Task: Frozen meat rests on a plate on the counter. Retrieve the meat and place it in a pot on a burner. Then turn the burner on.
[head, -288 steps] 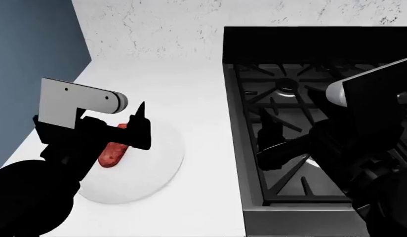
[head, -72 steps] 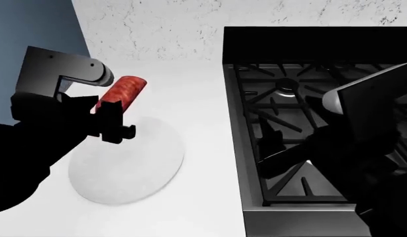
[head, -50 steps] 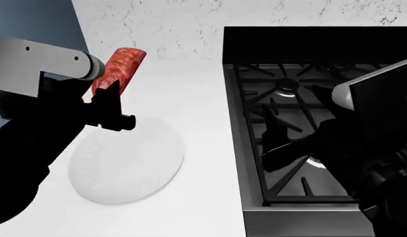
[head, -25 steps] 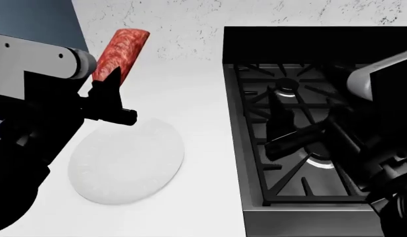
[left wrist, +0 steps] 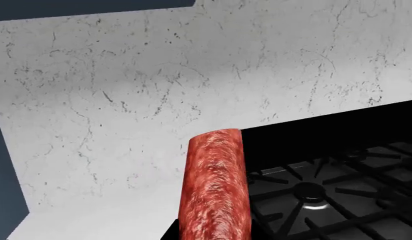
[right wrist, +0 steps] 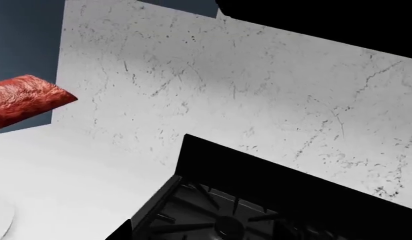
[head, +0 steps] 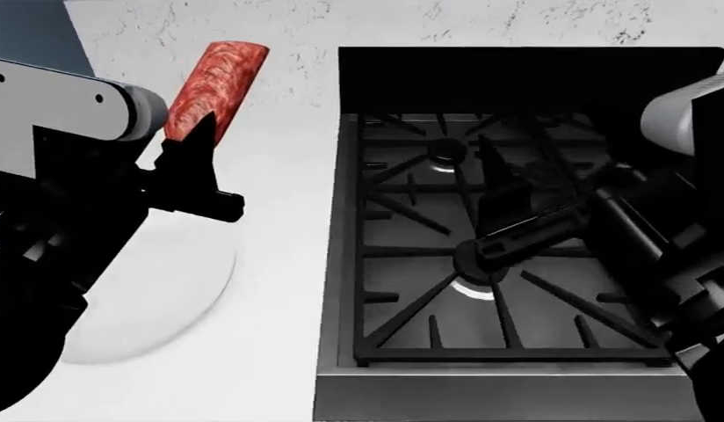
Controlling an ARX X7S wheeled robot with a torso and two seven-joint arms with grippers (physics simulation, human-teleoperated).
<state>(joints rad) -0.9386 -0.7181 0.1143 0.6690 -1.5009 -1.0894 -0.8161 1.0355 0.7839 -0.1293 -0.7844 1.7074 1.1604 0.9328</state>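
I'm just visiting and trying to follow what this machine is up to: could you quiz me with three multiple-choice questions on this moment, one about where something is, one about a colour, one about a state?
1. Where is the meat?
A. Lying on the plate
B. Held up in the air by the left gripper
C. Resting on the stove grate

2. What colour is the plate?
A. White
B. Blue
C. Black

3. What is the plate's state?
A. Holding the meat
B. Covered by a lid
C. Bare, nothing on it

Answers:
1 B: the head view shows the meat sticking up from the left gripper, above the counter.
2 A: it shows white, like the counter.
3 C: the part of its surface in view is bare.
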